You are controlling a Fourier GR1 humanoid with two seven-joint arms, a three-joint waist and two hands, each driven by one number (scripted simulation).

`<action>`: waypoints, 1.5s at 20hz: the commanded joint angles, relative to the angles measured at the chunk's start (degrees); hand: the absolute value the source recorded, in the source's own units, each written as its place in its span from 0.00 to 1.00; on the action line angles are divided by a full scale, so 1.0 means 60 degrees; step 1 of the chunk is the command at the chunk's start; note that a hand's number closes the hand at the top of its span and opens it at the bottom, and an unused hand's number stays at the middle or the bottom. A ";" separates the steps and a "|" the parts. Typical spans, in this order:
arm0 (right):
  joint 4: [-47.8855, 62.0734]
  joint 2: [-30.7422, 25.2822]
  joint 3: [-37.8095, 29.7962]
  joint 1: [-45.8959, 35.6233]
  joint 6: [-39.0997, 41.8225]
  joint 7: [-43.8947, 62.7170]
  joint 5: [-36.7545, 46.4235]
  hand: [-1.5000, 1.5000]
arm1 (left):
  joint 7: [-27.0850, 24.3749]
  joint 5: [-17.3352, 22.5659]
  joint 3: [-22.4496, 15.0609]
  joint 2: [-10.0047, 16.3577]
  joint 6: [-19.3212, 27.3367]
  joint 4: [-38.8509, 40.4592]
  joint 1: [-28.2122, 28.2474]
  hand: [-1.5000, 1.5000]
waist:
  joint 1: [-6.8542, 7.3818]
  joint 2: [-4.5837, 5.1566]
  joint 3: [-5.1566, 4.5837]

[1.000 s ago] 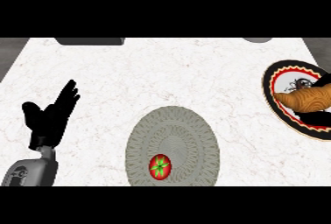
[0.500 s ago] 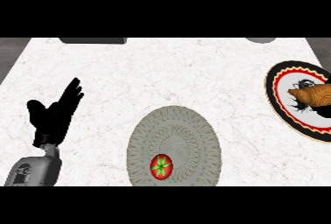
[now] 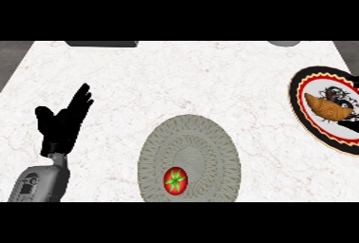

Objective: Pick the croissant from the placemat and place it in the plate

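Marble counter, white with faint veins, and not much on it. One croissant, and it's lying on the plate over at the right edge, the one with the black rim and red band. Its long axis runs diagonally, with the thin tip aimed up-left toward the middle of the counter and the fat end down-right toward the edge.

One grey oval placemat sits in the lower middle, well apart from the plate with bare marble between them. One tomato is on the placemat's near end.

Up along the far edge there are two other bits: a dark slab on the left and a grey rounded thing on the right, both cut off.

The left hand rests at the left, open, fingers up, touching nothing. A black shape just beside the croissant looks like part of the right hand. Honestly can't tell if it's open or closed.
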 commanded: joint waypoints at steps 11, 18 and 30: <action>0.0479 -0.0365 -0.1803 -0.0598 0.3410 -0.1331 -0.3107 0.00 | 0.0024 0.0224 0.0423 0.0232 -0.0156 0.0052 0.0091 0.50 | -0.0281 -0.0099 -0.0025; 0.1546 -0.1299 -0.1863 -0.1302 0.5858 0.0495 -0.3819 0.00 | 0.0432 0.0004 0.0082 -0.0011 0.0021 -0.0455 0.0113 0.50 | -0.0103 -0.0067 -0.0013; 0.2136 -0.2249 -0.1734 -0.0215 0.5905 -0.1450 -0.4234 0.00 | 0.0164 0.0081 0.0294 0.0089 -0.0196 -0.0153 -0.0164 0.50 | -0.0023 0.0020 0.0013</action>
